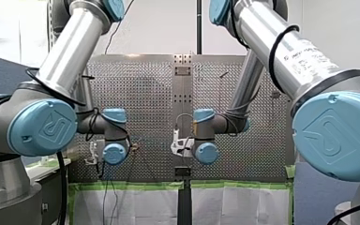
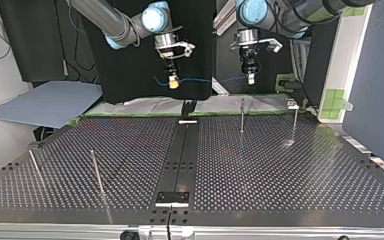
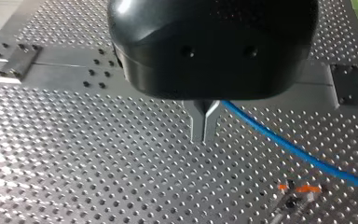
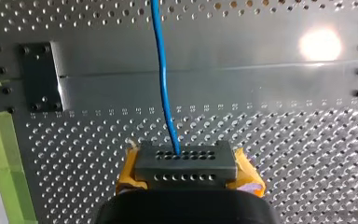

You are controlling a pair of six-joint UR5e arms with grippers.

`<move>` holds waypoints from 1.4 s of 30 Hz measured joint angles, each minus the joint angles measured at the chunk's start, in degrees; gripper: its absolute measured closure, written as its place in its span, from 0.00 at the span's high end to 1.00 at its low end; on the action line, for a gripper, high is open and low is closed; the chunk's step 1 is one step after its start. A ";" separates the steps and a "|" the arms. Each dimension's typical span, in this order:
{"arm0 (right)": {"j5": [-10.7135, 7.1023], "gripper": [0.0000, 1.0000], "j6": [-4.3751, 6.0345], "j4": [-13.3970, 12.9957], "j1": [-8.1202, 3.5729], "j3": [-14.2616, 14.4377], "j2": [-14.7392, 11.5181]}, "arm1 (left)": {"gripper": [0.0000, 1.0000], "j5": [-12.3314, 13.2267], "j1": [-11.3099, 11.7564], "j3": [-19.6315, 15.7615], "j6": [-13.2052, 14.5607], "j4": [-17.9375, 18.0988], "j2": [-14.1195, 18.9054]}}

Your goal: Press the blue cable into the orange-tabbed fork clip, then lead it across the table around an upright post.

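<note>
Above perforated table (image 3: 74, 163) | left claw (image 3: 204, 137), tapered metal, pinches thin blue cable (image 3: 284, 144) | right claw (image 4: 185, 159), yellow-padded, too

My left arm (image 1: 72, 44) and my right arm (image 1: 281, 47): silver tubes, pale-blue logo-embossed joint caps, black looped cables; my right tool (image 4: 185, 161) yellow-padded, black-bodied.

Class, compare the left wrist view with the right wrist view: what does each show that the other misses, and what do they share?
Only the left wrist view shows the orange-tabbed fork clip on the table, and my left gripper, metal fingers shut on the blue cable. Only the right wrist view shows my right gripper with yellow pads. Both show the blue cable running over the perforated table.
</note>
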 joint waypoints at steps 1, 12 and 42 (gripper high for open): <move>-0.18 0.00 -0.03 0.08 -0.30 -0.01 0.09 | 0.00 0.02 0.13 0.48 0.11 -0.08 -0.48; -2.70 0.00 0.17 0.35 -2.46 -0.56 0.86 | 0.00 0.14 1.96 4.27 0.39 -0.28 -6.55; -5.42 0.00 0.12 1.85 -4.36 -6.55 6.36 | 0.00 6.06 5.69 10.79 -0.65 -6.93 -16.01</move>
